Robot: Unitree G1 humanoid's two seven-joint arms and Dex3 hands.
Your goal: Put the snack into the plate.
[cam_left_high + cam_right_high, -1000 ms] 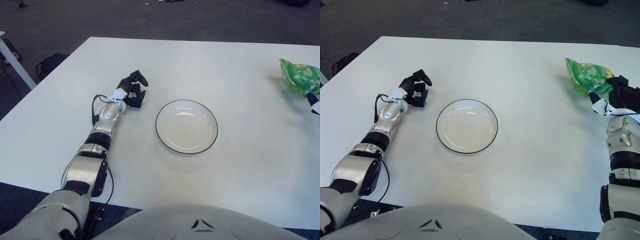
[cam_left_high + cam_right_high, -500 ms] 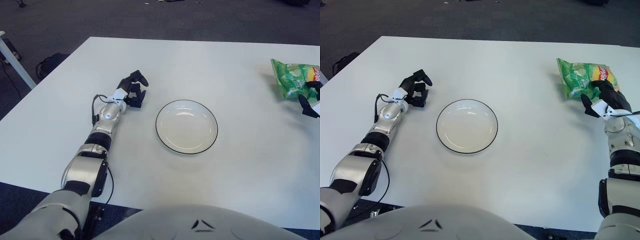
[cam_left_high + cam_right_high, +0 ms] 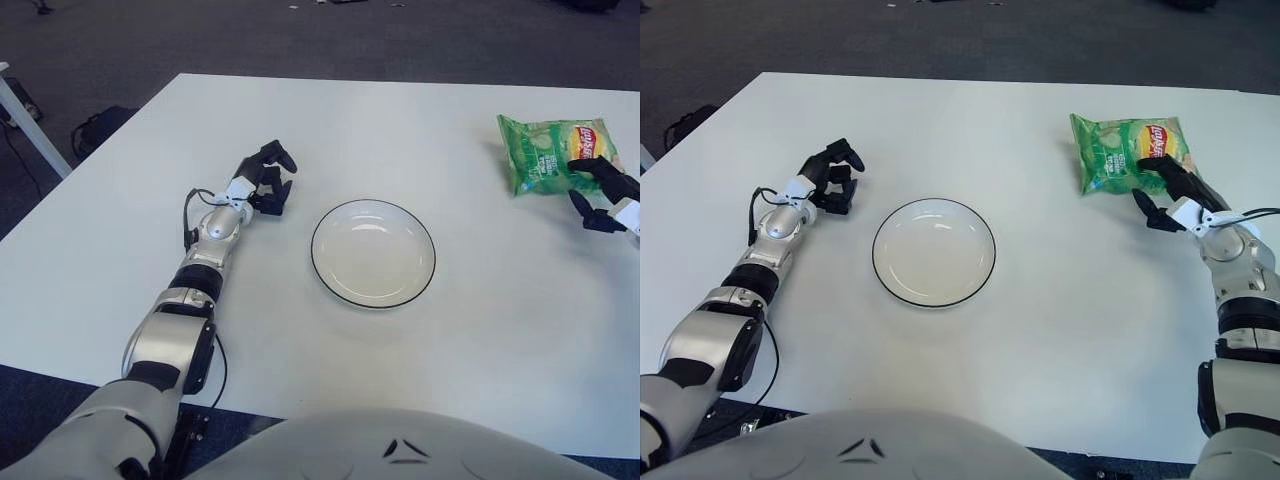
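Here, right hand (image 3: 1167, 193) apparently resting fingers on snack's near right part, right of plate (image 3: 934, 252)

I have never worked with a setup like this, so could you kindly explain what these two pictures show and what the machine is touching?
Both pictures come from a stereo camera on a humanoid robot's head, looking down at a white table; they show one scene from slightly different spots. The metal arms are the robot's own, each ending in a three-finger hand. The left hand shows left of the plate, fingers curled, holding nothing. The plate, white with a dark rim, has nothing in it. The right hand rests its fingers on the lower right part of a green snack bag, which is right of the plate and farther back.
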